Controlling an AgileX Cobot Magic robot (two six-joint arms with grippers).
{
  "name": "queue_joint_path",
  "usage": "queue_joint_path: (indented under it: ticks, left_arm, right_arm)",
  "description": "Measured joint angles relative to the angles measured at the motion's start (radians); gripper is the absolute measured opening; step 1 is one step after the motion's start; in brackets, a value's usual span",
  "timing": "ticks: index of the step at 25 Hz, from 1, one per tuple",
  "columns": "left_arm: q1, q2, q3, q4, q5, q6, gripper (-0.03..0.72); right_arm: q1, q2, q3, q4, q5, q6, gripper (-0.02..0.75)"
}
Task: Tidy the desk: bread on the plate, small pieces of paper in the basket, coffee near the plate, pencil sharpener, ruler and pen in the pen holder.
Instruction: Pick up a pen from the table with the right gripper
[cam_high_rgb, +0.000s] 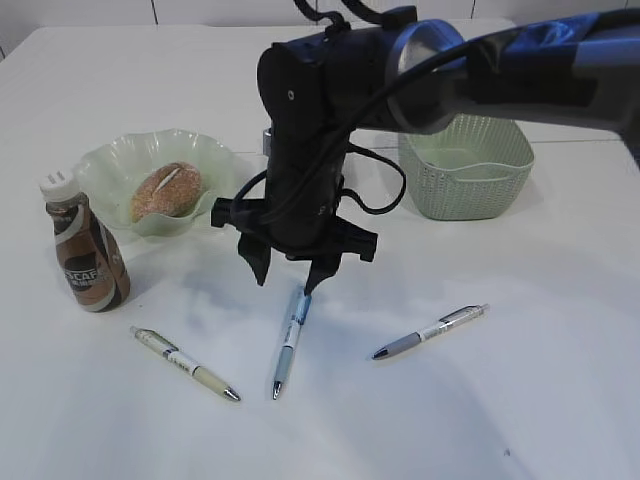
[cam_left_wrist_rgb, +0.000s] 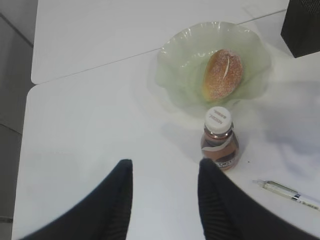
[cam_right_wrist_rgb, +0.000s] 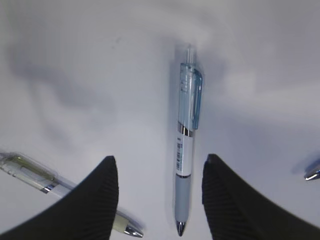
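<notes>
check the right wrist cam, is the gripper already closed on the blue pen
No, the right gripper is open, its fingers apart on either side of the blue pen, which lies flat on the table.

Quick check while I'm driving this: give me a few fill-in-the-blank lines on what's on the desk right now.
1. The bread lies on the green ____.
2. ____ pens lie on the table.
3. The right hand hangs open over the ____ pen of the row.
4. The basket holds ____.

Missing words: plate; three; middle; nothing
</notes>
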Motion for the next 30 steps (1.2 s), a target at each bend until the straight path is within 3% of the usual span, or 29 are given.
queue_joint_path:
  ticks: [30]
  left_arm:
    - [0.0, 0.0, 0.0, 0.037, 0.019, -0.002, 0.302]
  right_arm:
    - [0.0, 0.113, -0.005, -0.007, -0.003, 0.002, 0.426]
